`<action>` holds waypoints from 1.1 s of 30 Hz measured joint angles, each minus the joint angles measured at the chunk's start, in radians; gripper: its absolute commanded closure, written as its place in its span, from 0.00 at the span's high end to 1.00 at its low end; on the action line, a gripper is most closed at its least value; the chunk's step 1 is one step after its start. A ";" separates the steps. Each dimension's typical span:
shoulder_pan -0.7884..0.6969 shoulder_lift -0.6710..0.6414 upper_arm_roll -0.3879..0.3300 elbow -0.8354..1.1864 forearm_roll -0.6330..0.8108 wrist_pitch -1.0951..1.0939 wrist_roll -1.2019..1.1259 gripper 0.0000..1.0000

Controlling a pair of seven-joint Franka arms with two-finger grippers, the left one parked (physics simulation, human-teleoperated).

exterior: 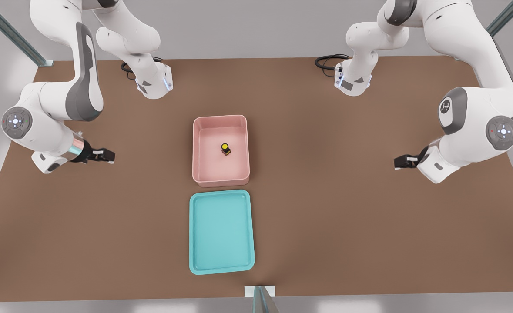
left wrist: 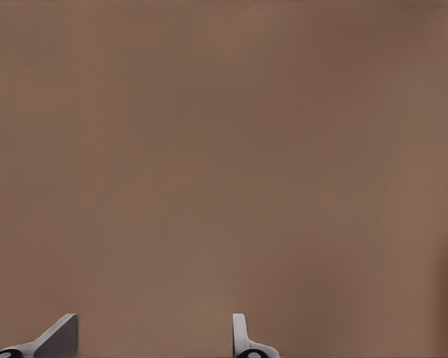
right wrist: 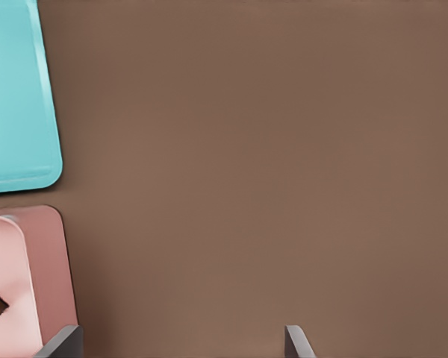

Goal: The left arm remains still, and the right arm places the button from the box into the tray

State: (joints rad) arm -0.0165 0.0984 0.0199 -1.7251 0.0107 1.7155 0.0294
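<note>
Nothing moved yet: I see the button point(exterior: 225, 149) sitting inside the pink box point(exterior: 199, 148), the teal tray point(exterior: 221, 269) just near of it bare. My claw point(exterior: 106, 155) hangs spread, well left of the box, over the counter point(exterior: 347, 208).

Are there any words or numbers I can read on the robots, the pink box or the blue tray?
None.
White logo mark on the left arm: a sign, no letters readable.
Pink box, tray, button: no text.
The right arm's hand, off to the front view's left: unmarked.
</note>
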 measured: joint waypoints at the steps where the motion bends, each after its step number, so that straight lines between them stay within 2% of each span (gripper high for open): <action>1: 0.000 0.001 0.001 0.000 0.000 0.007 0.001 1.00; 4: 0.061 0.019 0.010 0.015 0.002 0.023 0.032 1.00; 9: 0.418 0.133 0.015 0.069 0.000 0.053 0.160 1.00; 19: 0.642 0.102 0.023 -0.302 0.037 0.379 0.539 1.00; 24: 0.689 0.123 0.025 -0.434 0.035 0.578 0.719 1.00; 33: 0.750 0.234 0.025 -0.472 0.035 0.801 0.950 1.00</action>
State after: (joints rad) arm 0.7335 0.3323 0.0445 -2.1970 0.0458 2.5168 0.9795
